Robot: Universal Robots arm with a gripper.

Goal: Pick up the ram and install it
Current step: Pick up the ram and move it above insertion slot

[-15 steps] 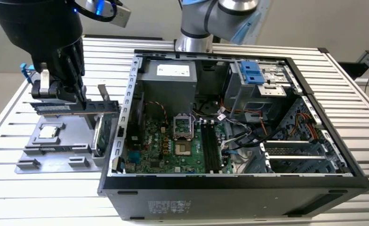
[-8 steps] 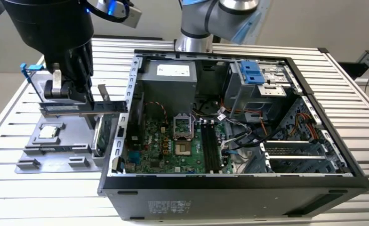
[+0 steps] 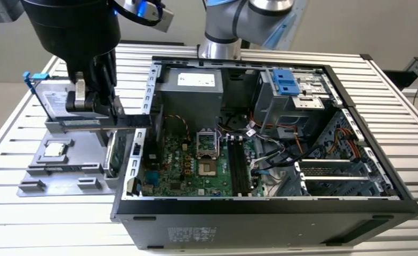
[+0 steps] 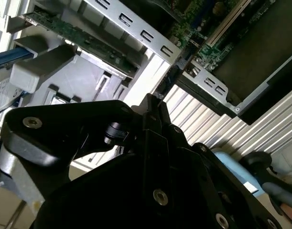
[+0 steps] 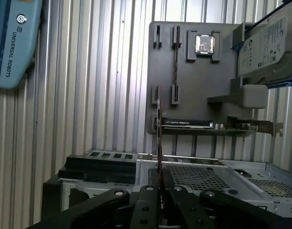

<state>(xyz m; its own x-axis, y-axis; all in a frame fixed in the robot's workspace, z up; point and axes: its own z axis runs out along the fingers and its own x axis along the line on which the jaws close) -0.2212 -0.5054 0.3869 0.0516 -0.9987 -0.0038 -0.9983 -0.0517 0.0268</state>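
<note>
The gripper hangs at the exterior view's left, above the side of the grey holder tray that faces the open computer case. Its two fingers are pressed together on the ram and pinch it. The ram is held level above the tray, and one end of it reaches toward the side wall of the case.

In the first wrist view the gripper has the ram between its fingers. There the ram is seen edge-on, as a thin dark line that crosses the tray's edge.

On the tray, the hard drive stands in its blue bracket, and a processor chip lies flat. A green expansion card stands on its edge along the side next to the case.

Inside the case the motherboard lies flat. Its long dark memory slots are well apart from the ram. The tray and the case both rest on the ribbed metal bench.
</note>
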